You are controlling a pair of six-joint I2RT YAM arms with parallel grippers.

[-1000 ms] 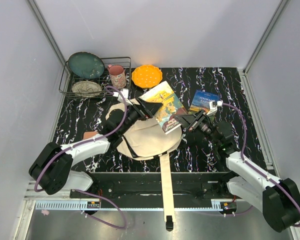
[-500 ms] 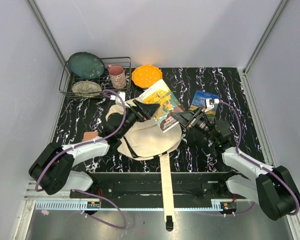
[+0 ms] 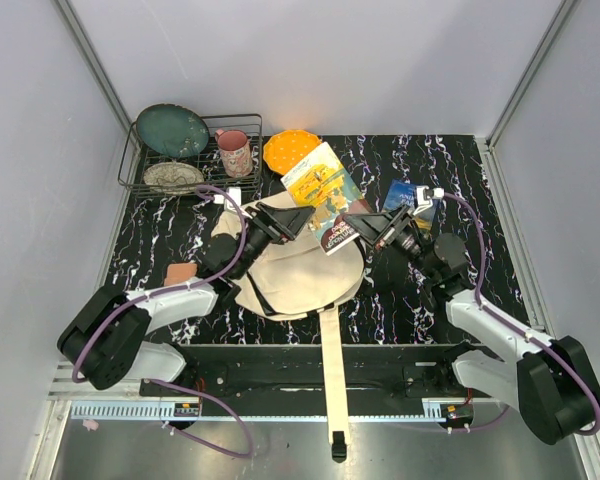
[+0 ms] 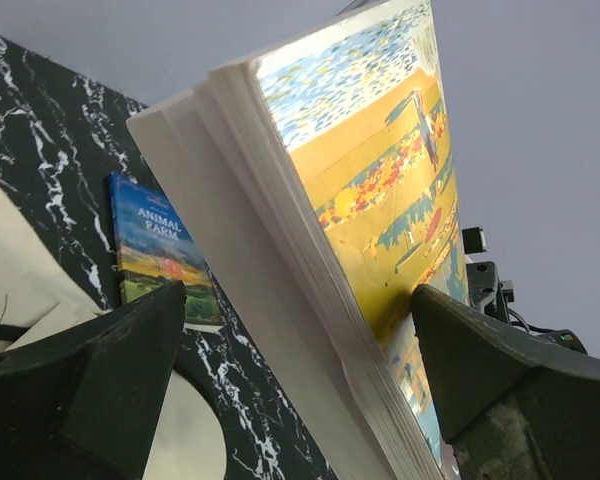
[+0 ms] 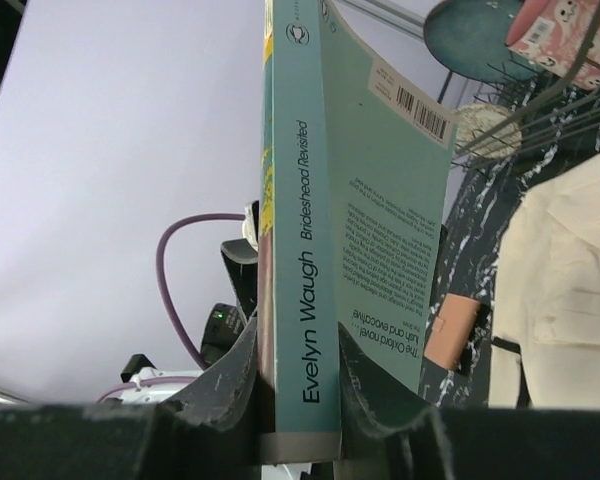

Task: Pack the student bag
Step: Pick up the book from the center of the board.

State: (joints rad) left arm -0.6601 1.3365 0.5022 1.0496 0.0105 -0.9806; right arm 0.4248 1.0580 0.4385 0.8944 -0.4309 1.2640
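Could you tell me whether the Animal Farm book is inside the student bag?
No, the Animal Farm book lies on the table, outside the student bag.

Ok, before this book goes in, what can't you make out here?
- Top view: the student bag's mouth, hidden under the book, left gripper and right gripper.
- Left wrist view: whether the left gripper touches the book; the frame cuts off its lower edge.
- Top view: the pinkish item left of the bag, too small to identify.
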